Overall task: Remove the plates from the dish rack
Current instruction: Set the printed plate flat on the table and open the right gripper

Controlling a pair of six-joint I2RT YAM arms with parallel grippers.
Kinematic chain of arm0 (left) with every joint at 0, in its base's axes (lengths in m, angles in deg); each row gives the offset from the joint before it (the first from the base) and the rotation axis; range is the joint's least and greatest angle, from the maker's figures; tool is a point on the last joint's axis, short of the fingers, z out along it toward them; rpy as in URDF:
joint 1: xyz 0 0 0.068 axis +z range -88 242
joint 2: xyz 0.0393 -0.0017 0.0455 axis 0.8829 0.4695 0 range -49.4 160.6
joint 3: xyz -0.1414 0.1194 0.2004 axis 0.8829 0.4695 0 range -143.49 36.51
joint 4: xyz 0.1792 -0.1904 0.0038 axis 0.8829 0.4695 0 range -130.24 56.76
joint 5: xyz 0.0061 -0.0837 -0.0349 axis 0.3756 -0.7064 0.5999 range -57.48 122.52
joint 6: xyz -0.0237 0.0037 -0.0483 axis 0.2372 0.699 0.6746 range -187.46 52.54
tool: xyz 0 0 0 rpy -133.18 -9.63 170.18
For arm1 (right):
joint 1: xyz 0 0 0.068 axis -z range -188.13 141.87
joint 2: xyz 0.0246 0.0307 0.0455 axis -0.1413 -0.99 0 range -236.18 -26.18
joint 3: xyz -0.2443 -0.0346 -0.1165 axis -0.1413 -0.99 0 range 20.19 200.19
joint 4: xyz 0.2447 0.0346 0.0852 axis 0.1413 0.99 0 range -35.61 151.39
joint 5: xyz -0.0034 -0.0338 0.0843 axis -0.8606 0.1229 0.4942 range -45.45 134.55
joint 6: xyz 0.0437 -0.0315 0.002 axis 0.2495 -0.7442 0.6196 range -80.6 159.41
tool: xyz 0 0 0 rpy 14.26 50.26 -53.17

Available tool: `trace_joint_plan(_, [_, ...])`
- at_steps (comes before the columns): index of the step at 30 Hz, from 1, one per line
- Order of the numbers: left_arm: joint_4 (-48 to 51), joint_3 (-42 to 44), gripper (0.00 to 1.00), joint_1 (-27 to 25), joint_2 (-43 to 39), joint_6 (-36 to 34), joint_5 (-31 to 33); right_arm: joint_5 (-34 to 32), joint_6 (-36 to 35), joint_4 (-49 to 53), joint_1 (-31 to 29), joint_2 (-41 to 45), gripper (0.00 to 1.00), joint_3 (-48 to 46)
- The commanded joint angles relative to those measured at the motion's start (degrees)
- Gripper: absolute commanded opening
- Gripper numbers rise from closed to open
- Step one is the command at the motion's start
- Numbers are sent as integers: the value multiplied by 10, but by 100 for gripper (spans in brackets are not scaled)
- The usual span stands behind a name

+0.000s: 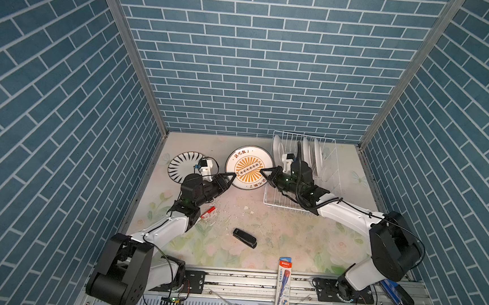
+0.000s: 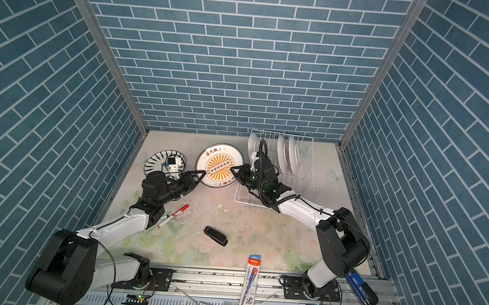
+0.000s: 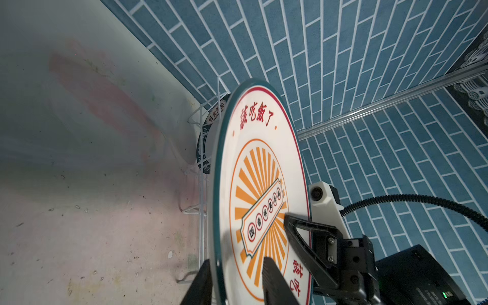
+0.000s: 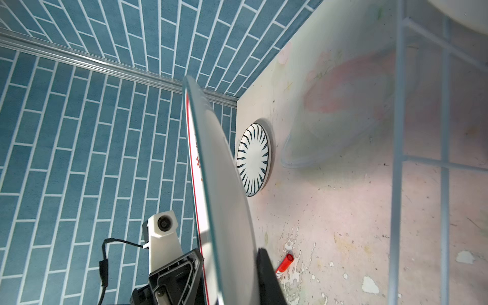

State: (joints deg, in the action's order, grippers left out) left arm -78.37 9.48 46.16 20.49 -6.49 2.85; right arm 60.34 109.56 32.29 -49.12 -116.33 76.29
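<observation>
An orange-gold plate (image 1: pixel 248 168) (image 2: pixel 219 164) hangs tilted above the table between both arms, left of the white wire dish rack (image 1: pixel 333 165) (image 2: pixel 310 169). My right gripper (image 1: pixel 261 170) (image 4: pixel 229 252) is shut on the plate's (image 4: pixel 219 184) right rim. My left gripper (image 1: pixel 233 174) (image 3: pixel 237 261) straddles the plate's (image 3: pixel 258 158) left rim, partly closed, with a small gap on the face side. A black-striped plate (image 1: pixel 182 165) (image 4: pixel 253 158) lies flat at the far left. Three white-backed plates (image 1: pixel 306 151) (image 2: pixel 281 153) stand upright in the rack.
A red marker (image 1: pixel 208 211), a black stapler-like object (image 1: pixel 244 238) and a pencil pack (image 1: pixel 284 288) lie on the floral table toward the front. A blue tool (image 1: pixel 395 293) sits at the front right. Blue brick walls close in three sides.
</observation>
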Motion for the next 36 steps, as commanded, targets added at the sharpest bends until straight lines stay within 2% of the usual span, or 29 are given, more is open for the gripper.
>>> trace_joint_plan(1, [-15,0,30,-2,4,-4,-2,16,28,-55,-4,-4,0,-11])
trace_joint_plan(22, [-9,-4,12,-2,1,-2,0,33,24,-69,-4,-10,0,-5])
trace_joint_plan(28, [-7,-5,9,-2,4,-2,1,35,20,-70,-3,-8,17,-6])
trace_joint_plan(34, [-4,-4,3,-2,3,-1,2,33,11,-66,-3,-4,27,-7])
trace_joint_plan(36, [-2,-4,1,-2,3,-2,3,34,7,-66,-3,-1,34,-8])
